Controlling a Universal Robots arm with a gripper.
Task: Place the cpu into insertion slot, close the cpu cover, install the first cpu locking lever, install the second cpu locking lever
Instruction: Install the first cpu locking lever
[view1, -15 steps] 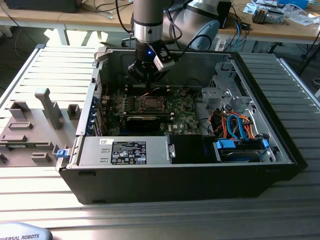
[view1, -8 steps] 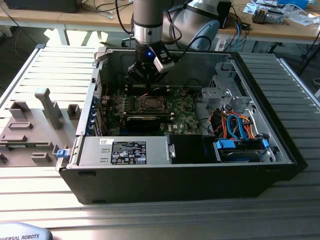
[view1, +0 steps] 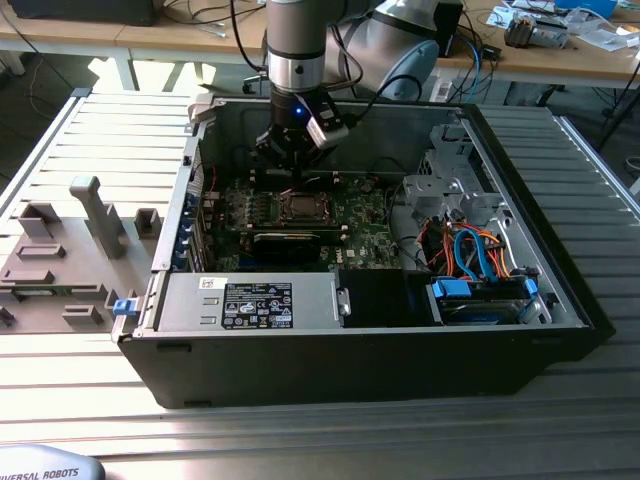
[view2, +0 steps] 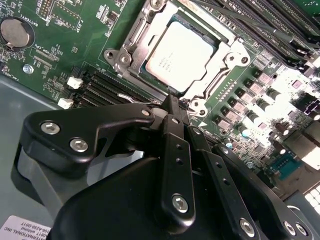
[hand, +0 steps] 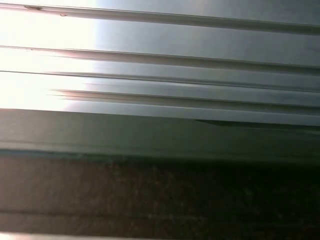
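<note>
The cpu is seen seated in the insertion slot under the lowered cpu cover, the hand pinched together, empty, just beside it.

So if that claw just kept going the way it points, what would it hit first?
Probably the metal cover framing the cpu, at its near edge. In the second wrist view the claw aims at that corner of the socket, though the depth is hard to judge.

Robotics lab: slatted aluminium bench, cluttered desks (cables everywhere) behind.
</note>
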